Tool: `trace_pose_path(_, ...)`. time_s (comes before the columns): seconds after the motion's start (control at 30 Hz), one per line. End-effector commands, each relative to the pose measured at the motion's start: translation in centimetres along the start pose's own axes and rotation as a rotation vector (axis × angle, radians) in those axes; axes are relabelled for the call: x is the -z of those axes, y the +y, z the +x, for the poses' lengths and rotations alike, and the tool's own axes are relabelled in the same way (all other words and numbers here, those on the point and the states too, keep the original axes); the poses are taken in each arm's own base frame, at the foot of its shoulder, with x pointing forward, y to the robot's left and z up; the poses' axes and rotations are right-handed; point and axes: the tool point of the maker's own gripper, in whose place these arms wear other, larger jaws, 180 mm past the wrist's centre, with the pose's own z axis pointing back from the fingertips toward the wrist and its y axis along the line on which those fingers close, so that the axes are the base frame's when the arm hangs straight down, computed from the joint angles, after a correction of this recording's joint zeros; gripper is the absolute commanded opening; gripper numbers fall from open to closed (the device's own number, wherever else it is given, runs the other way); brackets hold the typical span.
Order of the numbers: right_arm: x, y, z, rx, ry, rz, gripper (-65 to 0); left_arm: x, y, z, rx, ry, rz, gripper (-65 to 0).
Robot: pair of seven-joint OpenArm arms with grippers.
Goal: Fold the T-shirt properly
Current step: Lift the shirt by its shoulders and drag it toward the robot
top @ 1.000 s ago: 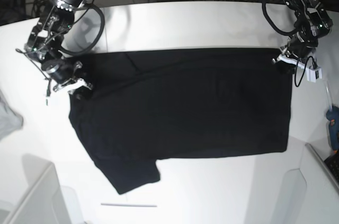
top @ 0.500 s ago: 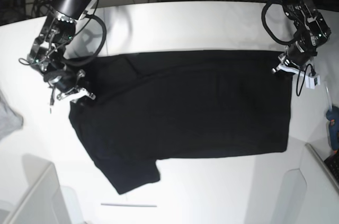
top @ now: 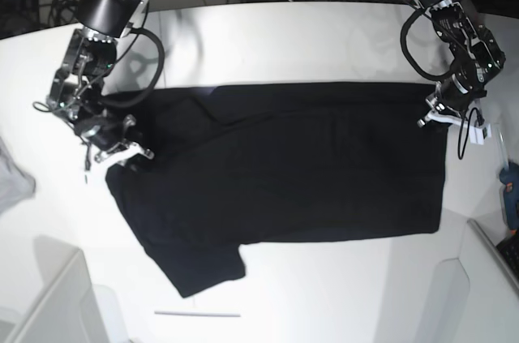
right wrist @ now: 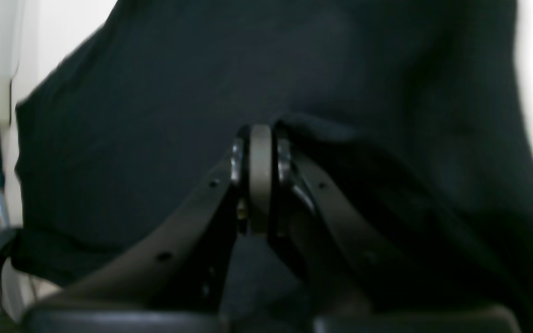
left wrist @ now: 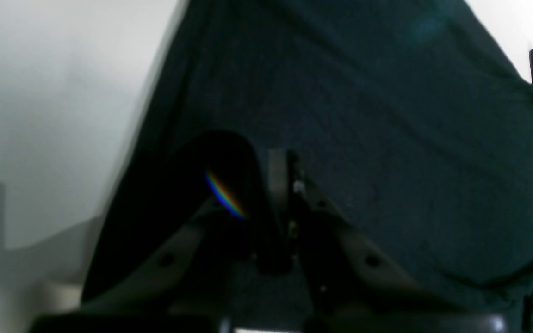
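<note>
Overhead, from the base view, I see the black T-shirt (top: pixel 284 173) spread plain side up on the white table (top: pixel 324 43), a matte cloth with soft creases near its far edge and one sleeve poking out toward the near edge. My right gripper (top: pixel 122 151) sits at the shirt's edge on this view's left, my left gripper (top: pixel 436 115) at the shirt's far corner on this view's right. A small grey cloth (top: pixel 15 181) lies at the table's edge, well apart from the shirt, cut off by the frame. A thin pale rod (top: pixel 197 314) lies beyond the sleeve.

On the left wrist view, the left gripper (left wrist: pixel 281 185) is clenched, its jaws pressed together over dark fabric; whether cloth is actually pinched I cannot tell, as everything there is black and blurred. The T-shirt (left wrist: pixel 387 115) fills most of the frame, finely knitted.

On the right wrist view, the right gripper (right wrist: pixel 260 152) has its jaws closed on a raised fold of the T-shirt (right wrist: pixel 178 92).
</note>
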Motion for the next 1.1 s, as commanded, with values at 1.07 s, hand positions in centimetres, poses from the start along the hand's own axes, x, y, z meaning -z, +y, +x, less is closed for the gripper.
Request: trace_pose_path(1.07, 0.5, 0.3, 3.5, 0.016, -0.155, -0.002, -65.0, 0.2, 0.2, 3.4, 0.033, -0.061, 0.012, -65.0)
